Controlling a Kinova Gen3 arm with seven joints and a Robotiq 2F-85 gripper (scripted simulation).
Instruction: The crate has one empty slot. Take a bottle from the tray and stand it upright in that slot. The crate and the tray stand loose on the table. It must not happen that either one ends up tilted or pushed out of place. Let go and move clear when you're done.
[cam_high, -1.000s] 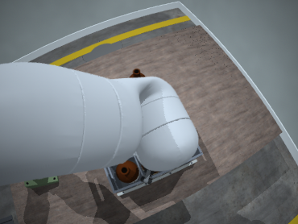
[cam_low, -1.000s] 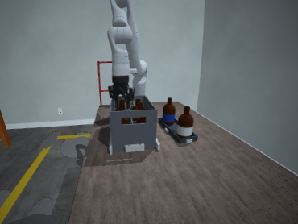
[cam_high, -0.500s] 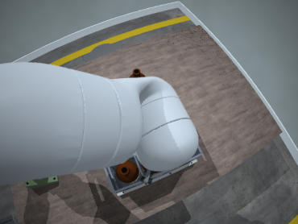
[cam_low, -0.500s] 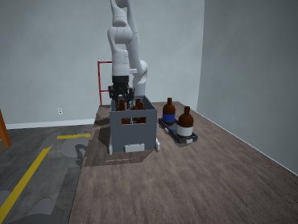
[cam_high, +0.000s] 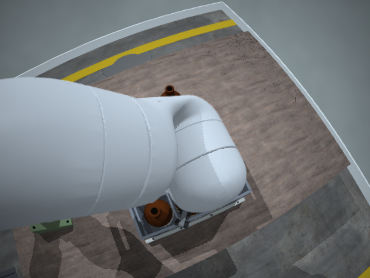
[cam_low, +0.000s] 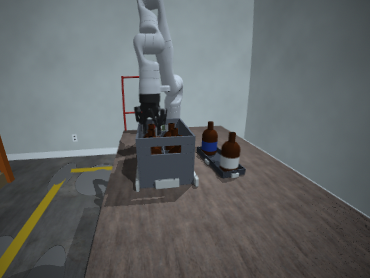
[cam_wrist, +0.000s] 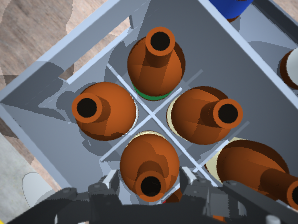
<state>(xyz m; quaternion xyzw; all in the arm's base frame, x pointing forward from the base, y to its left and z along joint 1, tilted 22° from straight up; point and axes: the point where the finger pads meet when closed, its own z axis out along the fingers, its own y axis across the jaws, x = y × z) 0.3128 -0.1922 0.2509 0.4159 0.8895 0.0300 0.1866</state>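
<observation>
The grey crate (cam_low: 165, 156) stands on the wooden table and holds several brown bottles upright in its slots. In the wrist view the crate (cam_wrist: 150, 115) fills the picture. My gripper (cam_low: 150, 119) hangs over the crate's back left corner and is open. Its fingers stand on either side of the neck of a brown bottle (cam_wrist: 149, 167) that stands in its slot, apart from the glass. The dark tray (cam_low: 218, 162) right of the crate holds a blue-labelled bottle (cam_low: 210, 140) and a white-labelled bottle (cam_low: 230, 152). In the top view my arm (cam_high: 100, 150) hides most of the crate (cam_high: 190, 218).
A red frame (cam_low: 127, 102) stands behind the crate by the wall. A yellow line (cam_low: 35, 217) runs across the grey floor on the left. A green block (cam_high: 50, 226) lies at the lower left. A wall closes the right side.
</observation>
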